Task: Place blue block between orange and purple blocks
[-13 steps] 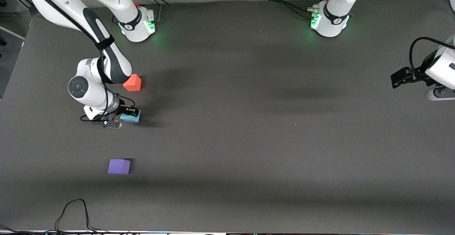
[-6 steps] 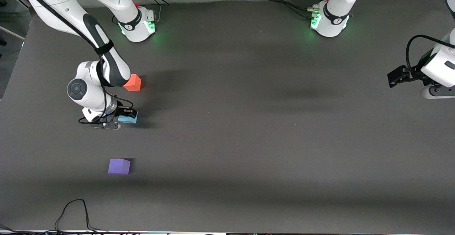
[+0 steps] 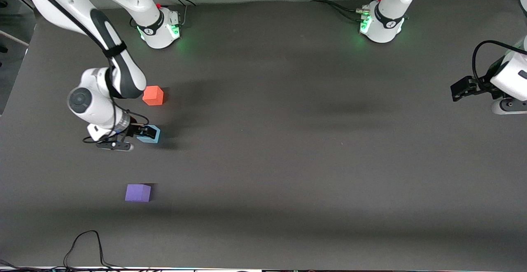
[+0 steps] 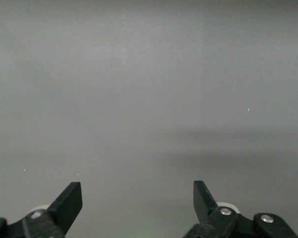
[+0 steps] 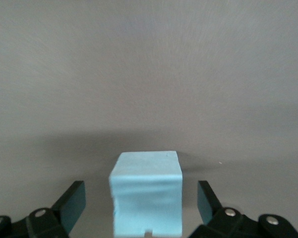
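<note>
The light blue block (image 3: 150, 136) rests on the table, nearer the front camera than the orange block (image 3: 153, 95) and farther than the purple block (image 3: 138, 192). My right gripper (image 3: 142, 133) is open around the blue block (image 5: 147, 196); its fingers (image 5: 72, 203) stand apart from the block's sides with a gap on each. My left gripper (image 3: 460, 89) is open and empty, up in the air over the left arm's end of the table; its wrist view shows only bare table between the fingers (image 4: 69, 201).
A black cable (image 3: 84, 245) loops on the table near the front edge, nearer the camera than the purple block. The two arm bases (image 3: 160, 27) stand along the table's edge farthest from the camera.
My right arm has shifted slightly toward its own end of the table. The blue block stays put. My left gripper barely moved.
</note>
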### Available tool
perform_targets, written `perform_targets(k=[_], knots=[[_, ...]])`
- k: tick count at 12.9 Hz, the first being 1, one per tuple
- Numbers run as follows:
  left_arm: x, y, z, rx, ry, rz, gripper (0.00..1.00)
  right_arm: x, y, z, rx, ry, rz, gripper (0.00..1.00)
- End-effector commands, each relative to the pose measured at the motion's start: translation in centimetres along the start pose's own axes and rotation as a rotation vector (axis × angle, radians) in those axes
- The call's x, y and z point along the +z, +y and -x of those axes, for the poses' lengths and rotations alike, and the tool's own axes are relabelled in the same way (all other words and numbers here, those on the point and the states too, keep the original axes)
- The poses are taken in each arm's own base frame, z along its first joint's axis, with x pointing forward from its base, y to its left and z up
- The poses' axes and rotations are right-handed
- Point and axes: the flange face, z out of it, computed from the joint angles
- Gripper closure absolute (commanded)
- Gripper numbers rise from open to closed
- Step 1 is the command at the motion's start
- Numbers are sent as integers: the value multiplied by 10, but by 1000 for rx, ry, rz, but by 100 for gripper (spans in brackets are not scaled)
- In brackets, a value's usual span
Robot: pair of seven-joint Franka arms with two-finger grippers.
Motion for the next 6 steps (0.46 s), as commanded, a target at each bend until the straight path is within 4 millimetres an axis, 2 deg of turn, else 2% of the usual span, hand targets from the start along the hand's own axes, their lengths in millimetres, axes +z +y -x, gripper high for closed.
perform_targets(k=[1,5,6], knots=[[-10,1,1,5,8,18,0,-95,-1,0,19,22,-35,0],[-40,-6,4,1,39,36,0,-222,-4,-19,11,14,-46,0],[-40,-6,3,3,43,38,0,-250,-5,-20,7,5,-46,0]])
